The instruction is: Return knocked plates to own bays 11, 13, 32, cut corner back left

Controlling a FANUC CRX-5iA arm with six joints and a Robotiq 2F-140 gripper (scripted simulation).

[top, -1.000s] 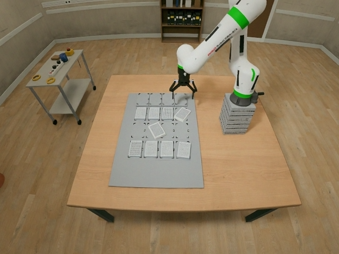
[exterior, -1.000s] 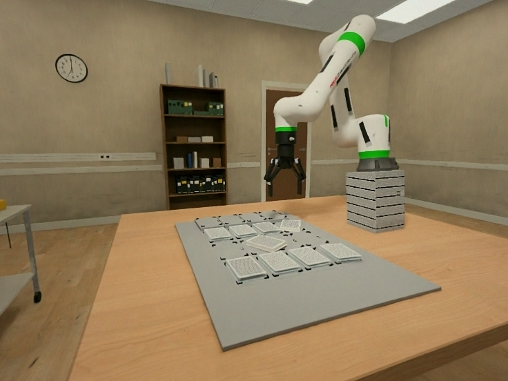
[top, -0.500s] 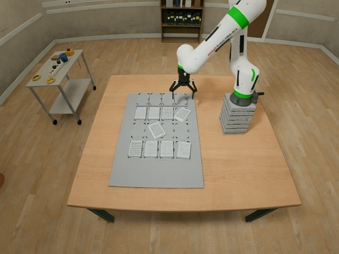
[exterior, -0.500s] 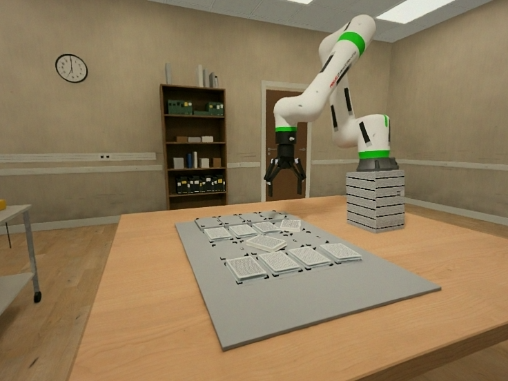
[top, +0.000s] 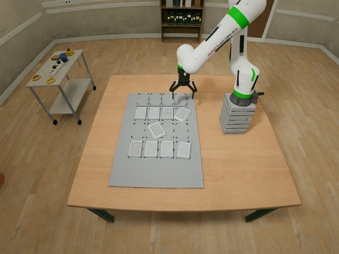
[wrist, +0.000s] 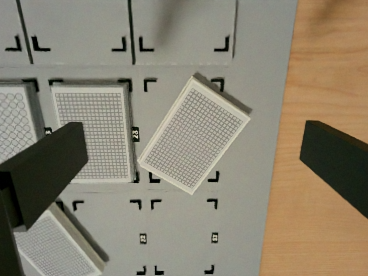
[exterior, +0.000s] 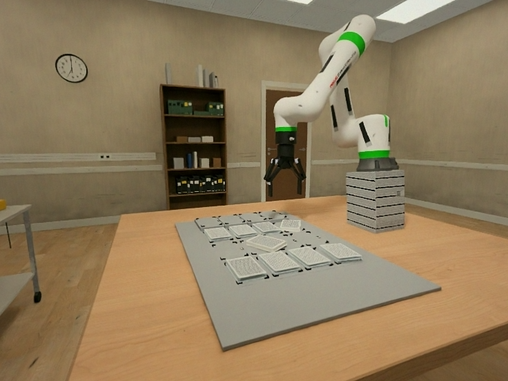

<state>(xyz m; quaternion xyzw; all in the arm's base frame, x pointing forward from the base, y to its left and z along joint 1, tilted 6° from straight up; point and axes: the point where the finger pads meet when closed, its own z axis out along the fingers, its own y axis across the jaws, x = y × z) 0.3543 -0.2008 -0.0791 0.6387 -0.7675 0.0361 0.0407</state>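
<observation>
Spreading its dark, angular fingers wide, the gripper [top: 183, 98] [exterior: 285, 194] [wrist: 194, 141] hung above the far right part of the smooth grey deck [top: 155, 175] [exterior: 303, 303] [wrist: 265, 50], which lay flat on the wood-grained table [top: 232, 169] [exterior: 123, 319] [wrist: 320, 100]. Below it, the far-right pale plate [top: 182, 114] [exterior: 290, 225] [wrist: 194, 135], rectangular and finely gridded, lay askew across bay 13's black corner pieces. The middle pale plate [top: 156, 130] [exterior: 266, 242] [wrist: 57, 245] sat turned over bay 32, and the near-right pale plate [top: 183, 149] [exterior: 340, 252] was slightly crooked at bay 11. Seated plates stood close left of both right-hand ones; beyond the far plates rose a raised strip [top: 143, 99] [exterior: 209, 222] [wrist: 77, 25]. Right of the deck stood a ridged grey pedestal [top: 235, 123] [exterior: 375, 201].

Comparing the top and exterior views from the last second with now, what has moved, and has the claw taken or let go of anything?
Nothing visibly moved, and nothing was gripped or released. The claw stayed open above the deck; the two plainly turned plates stayed skewed.
</observation>
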